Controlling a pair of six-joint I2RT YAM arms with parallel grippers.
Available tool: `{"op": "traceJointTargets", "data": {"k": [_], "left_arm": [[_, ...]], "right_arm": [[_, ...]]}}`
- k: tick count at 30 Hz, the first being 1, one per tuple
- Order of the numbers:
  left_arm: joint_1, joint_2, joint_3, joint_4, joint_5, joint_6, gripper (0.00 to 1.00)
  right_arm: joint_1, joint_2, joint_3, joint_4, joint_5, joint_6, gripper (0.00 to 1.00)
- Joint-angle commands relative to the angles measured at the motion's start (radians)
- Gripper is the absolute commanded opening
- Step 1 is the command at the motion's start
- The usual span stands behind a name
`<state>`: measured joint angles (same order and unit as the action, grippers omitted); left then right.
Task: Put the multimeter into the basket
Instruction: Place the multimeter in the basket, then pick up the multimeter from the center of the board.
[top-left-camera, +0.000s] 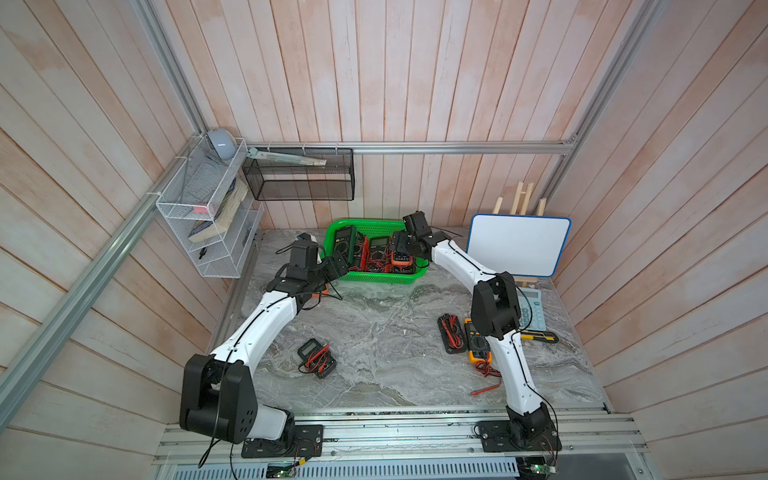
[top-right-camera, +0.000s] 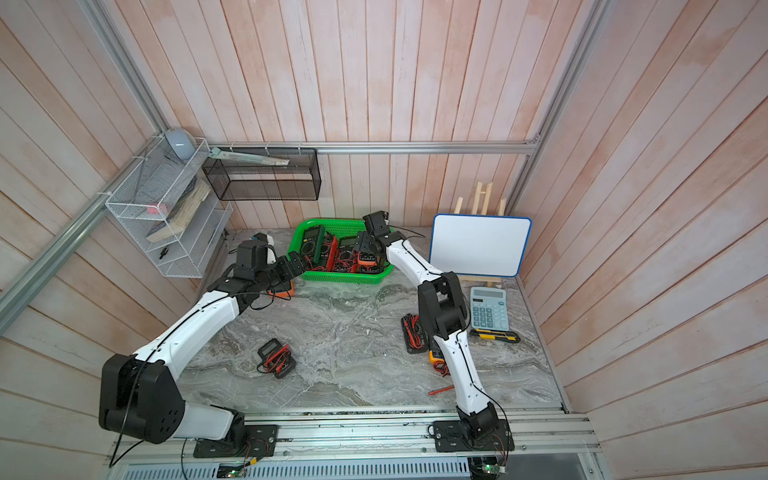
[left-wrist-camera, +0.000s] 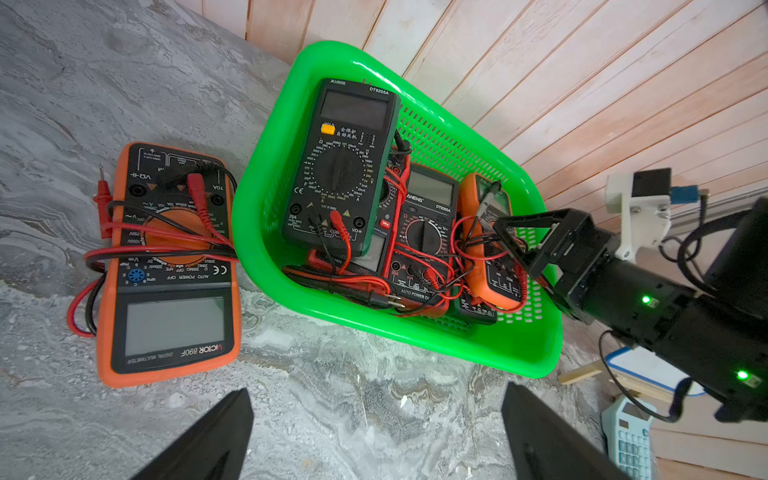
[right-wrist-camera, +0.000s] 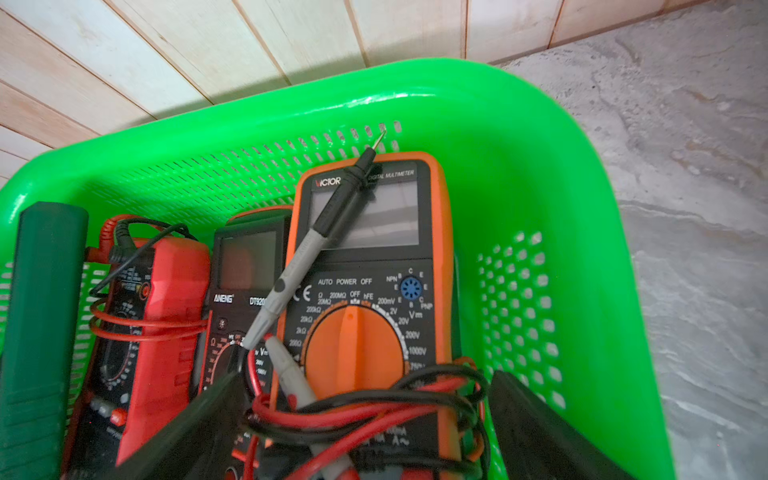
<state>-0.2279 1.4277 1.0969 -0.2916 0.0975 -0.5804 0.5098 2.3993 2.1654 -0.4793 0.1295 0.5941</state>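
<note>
Orange-cased, one multimeter (right-wrist-camera: 365, 266) lies in the green basket (right-wrist-camera: 415, 83) between the wide-open, empty right hand (right-wrist-camera: 365, 382), so this release looks finished; next the open left hand (left-wrist-camera: 376, 390), above the worktop (left-wrist-camera: 62, 104), should probably grip the second multimeter (left-wrist-camera: 166, 266) beside the basket.

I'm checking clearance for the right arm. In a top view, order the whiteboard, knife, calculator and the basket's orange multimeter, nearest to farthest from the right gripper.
From the right gripper:
1. Orange multimeter, beneath it in the basket.
2. Whiteboard, upright beside the basket.
3. Calculator, flat in front of the whiteboard.
4. Knife, past the calculator, nearer the front.
</note>
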Motion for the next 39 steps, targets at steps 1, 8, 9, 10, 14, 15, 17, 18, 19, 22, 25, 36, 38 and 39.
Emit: {"op": "traceJointTargets", "data": {"k": [1, 8, 9, 10, 14, 15, 17, 18, 19, 22, 25, 36, 38, 39], "left_arm": [[0.005, -0.026, 0.02, -0.008, 0.001, -0.004, 1.0], [0.006, -0.026, 0.022, -0.014, -0.035, -0.008, 1.0], [0.005, -0.027, 0.023, -0.015, -0.044, -0.01, 0.99], [0.007, -0.027, 0.019, -0.017, -0.054, -0.011, 1.0], [0.007, -0.024, 0.014, -0.029, -0.113, -0.022, 1.0], [0.007, -0.023, 0.007, -0.032, -0.13, -0.026, 1.0], [0.012, -0.024, -0.001, -0.031, -0.158, -0.032, 1.0], [0.016, -0.023, -0.006, -0.033, -0.177, -0.037, 1.0], [0.02, -0.026, -0.013, -0.032, -0.189, -0.041, 1.0], [0.035, -0.023, -0.027, -0.033, -0.228, -0.045, 1.0], [0.05, -0.014, -0.04, -0.029, -0.269, -0.035, 1.0], [0.063, 0.146, -0.043, -0.011, -0.325, 0.07, 1.0], [0.063, 0.172, -0.045, -0.014, -0.32, 0.081, 1.0], [0.063, 0.183, -0.046, -0.016, -0.321, 0.086, 1.0]], "right_arm": [[-0.002, -0.076, -0.031, 0.005, 0.002, -0.008, 0.98], [0.007, -0.182, -0.132, 0.069, -0.015, -0.019, 0.98], [0.008, -0.196, -0.148, 0.076, -0.018, -0.021, 0.98], [0.009, -0.21, -0.162, 0.083, -0.019, -0.022, 0.98], [0.013, -0.287, -0.24, 0.126, -0.03, -0.03, 0.98], [0.014, -0.309, -0.264, 0.139, -0.034, -0.032, 0.98], [0.015, -0.352, -0.311, 0.163, -0.044, -0.035, 0.98], [0.015, -0.376, -0.336, 0.177, -0.052, -0.038, 0.98], [0.015, -0.397, -0.359, 0.188, -0.057, -0.043, 0.98], [0.015, -0.476, -0.457, 0.247, -0.073, -0.055, 0.98], [0.015, -0.559, -0.572, 0.325, -0.109, -0.062, 0.98], [0.042, -0.801, -0.983, 0.615, -0.322, 0.009, 0.98], [0.059, -0.813, -1.02, 0.636, -0.347, 0.011, 0.98], [0.069, -0.818, -1.036, 0.646, -0.361, 0.014, 0.98]]}}
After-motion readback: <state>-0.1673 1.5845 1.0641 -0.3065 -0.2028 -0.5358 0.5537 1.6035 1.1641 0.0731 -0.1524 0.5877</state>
